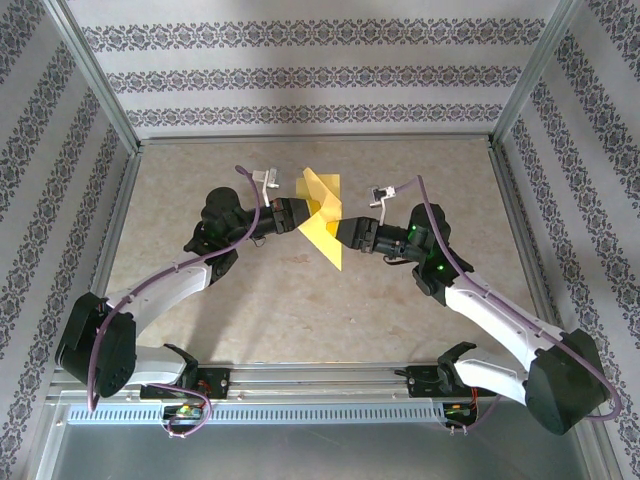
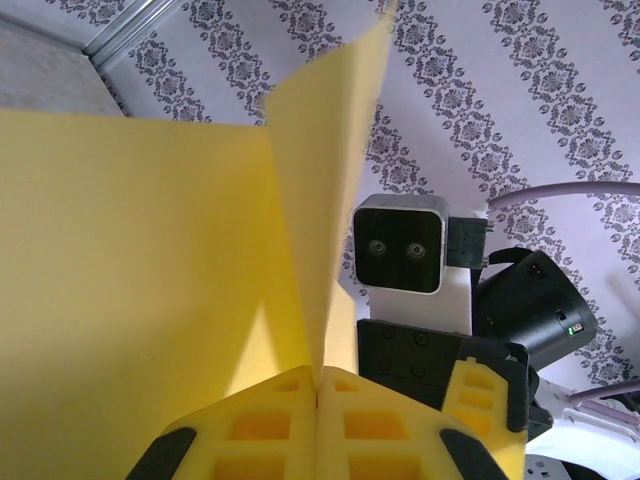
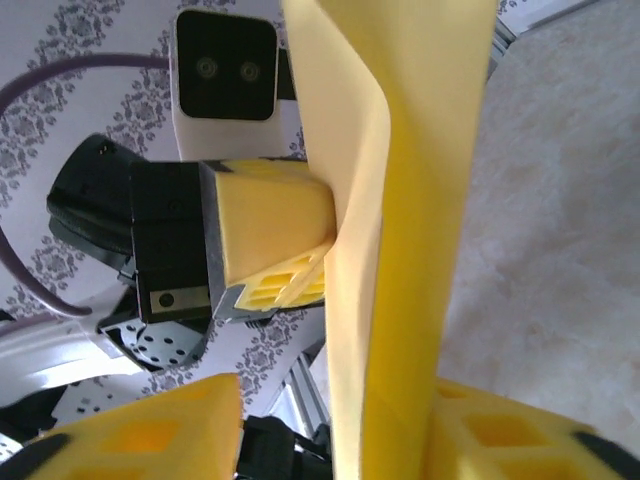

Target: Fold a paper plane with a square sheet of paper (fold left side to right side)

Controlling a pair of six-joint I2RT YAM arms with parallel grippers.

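The square sheet of paper (image 1: 323,192) is bright yellow, partly folded, and held upright in the air above the middle of the table. My left gripper (image 1: 303,216) comes in from the left and is shut on its edge. In the left wrist view the left gripper (image 2: 318,378) has its pads pressed together, with the paper (image 2: 130,260) rising from between them. My right gripper (image 1: 341,232) reaches in from the right. In the right wrist view the right gripper (image 3: 335,400) is open, and the folded paper (image 3: 410,200) stands between its spread fingers, close against the right one.
The beige table top (image 1: 250,290) lies below both arms, walled by patterned panels and a metal frame (image 1: 318,140). The left arm's wrist and fingers (image 3: 265,235) sit to the left of the paper. The right wrist camera (image 2: 402,245) faces the left gripper closely.
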